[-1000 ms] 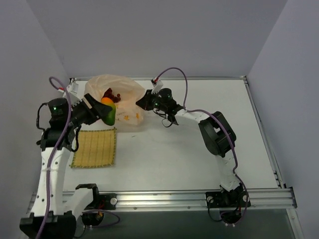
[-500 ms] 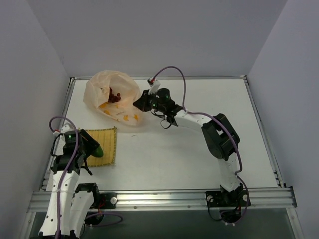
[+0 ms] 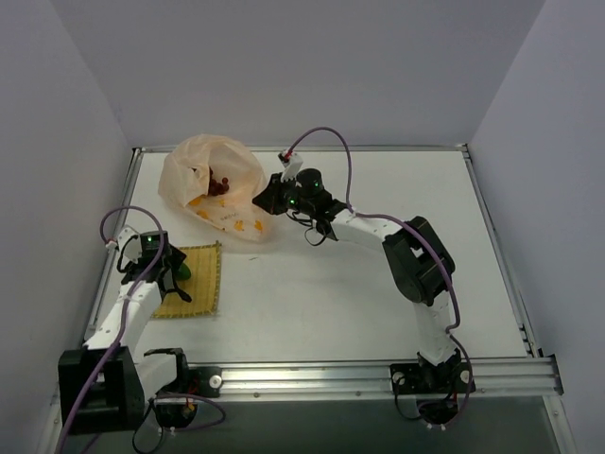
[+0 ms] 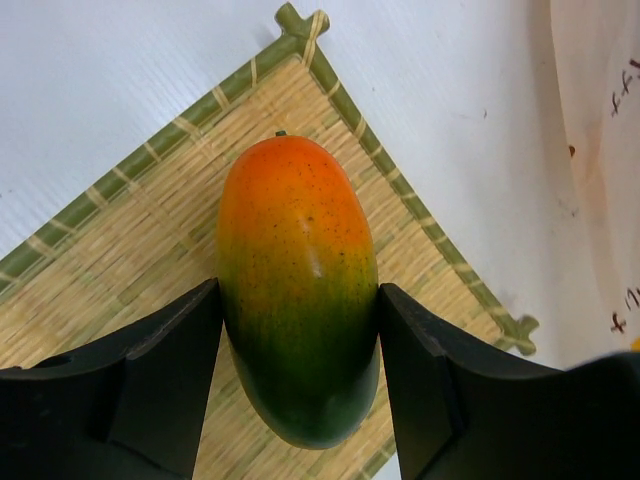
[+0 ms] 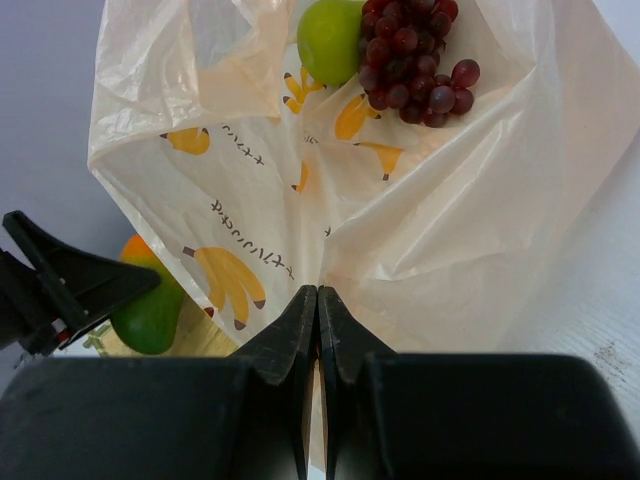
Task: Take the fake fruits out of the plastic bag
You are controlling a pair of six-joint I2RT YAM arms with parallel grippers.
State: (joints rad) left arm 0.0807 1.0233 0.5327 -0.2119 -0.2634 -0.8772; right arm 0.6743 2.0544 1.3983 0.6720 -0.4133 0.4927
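Observation:
The green-and-orange fake fruit (image 4: 298, 290) lies on the yellow woven mat (image 4: 120, 250), and my left gripper (image 4: 300, 292) is shut on its sides. In the top view the left gripper (image 3: 175, 279) is low over the mat (image 3: 198, 284), with the fruit (image 3: 185, 271) in it. My right gripper (image 5: 318, 292) is shut on a fold of the plastic bag (image 5: 450, 220). The bag (image 3: 213, 184) lies at the back left. Inside it are a yellow-green apple (image 5: 330, 40) and a dark red grape bunch (image 5: 410, 55), which also shows in the top view (image 3: 219, 184).
The bag's edge (image 4: 600, 150) reaches close to the mat's far corner. The left wall stands close beside the left arm. The table's metal rail (image 3: 312, 378) runs along the near edge. The right arm (image 3: 411, 255) arches across the middle of the table.
My left arm has carried the green-and-orange fruit from the bag's mouth to the mat and lowered it there. The right gripper has kept its hold on the bag.

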